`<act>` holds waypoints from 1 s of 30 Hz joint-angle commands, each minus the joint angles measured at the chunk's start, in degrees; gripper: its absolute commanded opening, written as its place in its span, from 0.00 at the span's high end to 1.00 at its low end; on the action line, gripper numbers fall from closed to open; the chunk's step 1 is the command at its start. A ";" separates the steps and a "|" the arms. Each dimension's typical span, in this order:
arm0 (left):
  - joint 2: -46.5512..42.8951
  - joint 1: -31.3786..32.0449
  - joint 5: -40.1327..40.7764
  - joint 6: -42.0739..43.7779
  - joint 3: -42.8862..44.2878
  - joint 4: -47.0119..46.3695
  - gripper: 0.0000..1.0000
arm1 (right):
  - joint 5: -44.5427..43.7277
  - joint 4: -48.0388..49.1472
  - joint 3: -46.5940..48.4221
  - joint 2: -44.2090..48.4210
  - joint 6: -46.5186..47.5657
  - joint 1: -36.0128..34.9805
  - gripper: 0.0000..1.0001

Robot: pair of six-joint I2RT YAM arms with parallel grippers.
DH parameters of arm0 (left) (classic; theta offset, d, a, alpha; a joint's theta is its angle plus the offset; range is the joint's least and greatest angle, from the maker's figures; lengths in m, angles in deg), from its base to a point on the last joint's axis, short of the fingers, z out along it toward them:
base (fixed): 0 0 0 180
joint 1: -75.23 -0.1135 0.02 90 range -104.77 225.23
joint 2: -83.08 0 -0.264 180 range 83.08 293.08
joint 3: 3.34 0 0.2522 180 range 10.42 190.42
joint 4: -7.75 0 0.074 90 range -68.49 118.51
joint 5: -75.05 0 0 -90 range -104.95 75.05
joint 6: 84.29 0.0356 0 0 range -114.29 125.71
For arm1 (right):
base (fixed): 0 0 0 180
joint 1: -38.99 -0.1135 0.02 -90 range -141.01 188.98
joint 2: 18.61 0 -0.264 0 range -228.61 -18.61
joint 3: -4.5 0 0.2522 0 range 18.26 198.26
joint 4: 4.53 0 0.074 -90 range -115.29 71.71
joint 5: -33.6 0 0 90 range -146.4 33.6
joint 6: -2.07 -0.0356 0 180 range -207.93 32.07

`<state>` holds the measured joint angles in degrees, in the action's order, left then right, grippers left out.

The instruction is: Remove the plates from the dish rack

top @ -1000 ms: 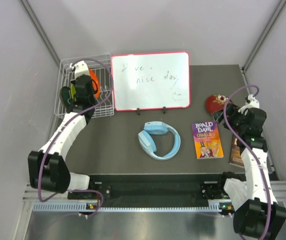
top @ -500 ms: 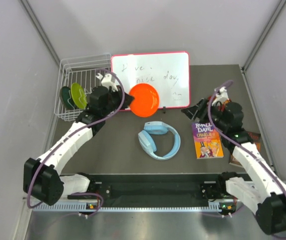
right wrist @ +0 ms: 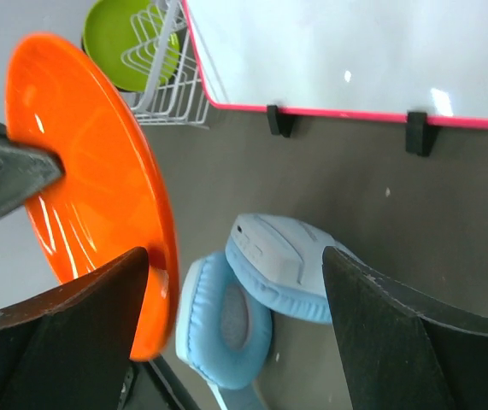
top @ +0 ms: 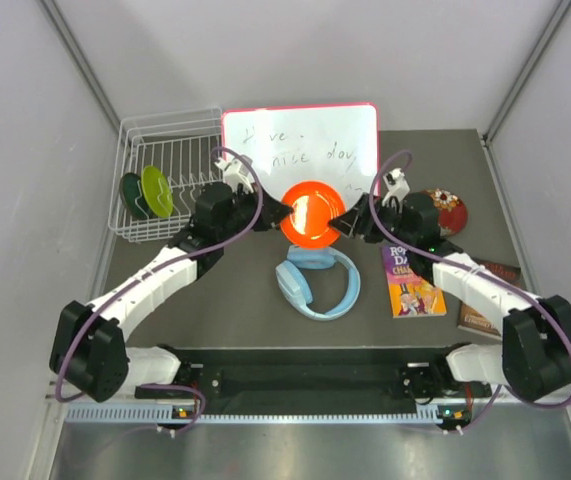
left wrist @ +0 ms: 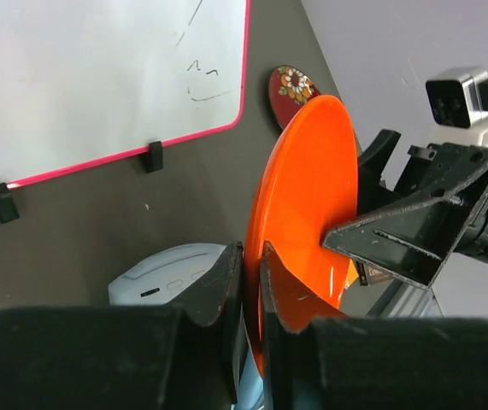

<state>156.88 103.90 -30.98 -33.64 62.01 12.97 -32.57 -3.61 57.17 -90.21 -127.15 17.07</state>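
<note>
Far left, at ten o'clock on the table [top: 225,290]: white wire dish rack [top: 180,160], with a dark green plate [top: 131,195] and a light green plate [top: 157,190] on edge among its tines, side by side.

Next, toward the centre: left gripper [top: 277,213], pinched narrow on the rim of an orange plate [top: 310,213], gripping at the plate's nine o'clock in the overhead view. From the left wrist, both fingers [left wrist: 218,290] pressed flat against either face of the rim. Orange plate out of the rack, held above the table near the centre, in front of the whiteboard [top: 300,140] at twelve o'clock and just beyond the blue headphones [top: 317,282] at six o'clock.

At the plate's three o'clock: right gripper [top: 347,222], spread wide, the plate's far rim between its fingers [right wrist: 64,342]. Cannot tell whether either finger touches the plate.

Further right, at four o'clock: a purple book [top: 412,280] flat on the table. At two o'clock: a red plate [top: 447,210] with a flower pattern, partly behind the right arm. Far right: a second book [top: 483,305], mostly hidden by that arm.
</note>
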 commanded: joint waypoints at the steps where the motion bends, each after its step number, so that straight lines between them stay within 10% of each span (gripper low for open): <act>1: 1.08 2.18 -2.43 -2.13 -1.23 -7.37 1.00 | 2.61 9.13 4.59 -2.93 -0.94 -1.12 0.18; 5: 2.22 3.06 -2.86 -2.48 -2.29 -9.21 1.00 | 4.72 10.46 6.43 -5.39 -2.00 -1.12 0.54; 6: 2.66 3.15 -3.04 -2.48 -2.29 -9.74 1.00 | 5.08 10.46 6.52 -6.01 -2.00 -1.20 0.88; 7: 2.84 3.15 -3.30 -1.96 -2.11 -9.83 1.00 | 5.08 10.20 6.35 -6.01 -2.35 -1.03 1.00; 15: -0.48 3.06 7.48 7.79 0.62 0.35 0.32 | -7.57 -6.39 5.46 6.17 3.88 7.29 1.00; 16: -1.46 3.15 11.60 10.24 0.61 2.01 0.09 | -9.32 -8.42 5.82 7.51 5.02 9.15 1.00; 26: -9.46 2.80 46.59 25.99 1.49 8.10 0.01 | -12.50 -20.92 11.00 4.91 11.27 36.22 1.00; 30: -8.68 -2.88 44.78 28.46 1.40 7.57 0.01 | -6.90 -19.69 16.00 -5.81 12.68 43.25 1.00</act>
<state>148.01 106.06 7.77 -10.58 61.97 19.81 -44.56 -22.89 67.51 -87.21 -116.95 55.24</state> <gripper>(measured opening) 0.987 0.052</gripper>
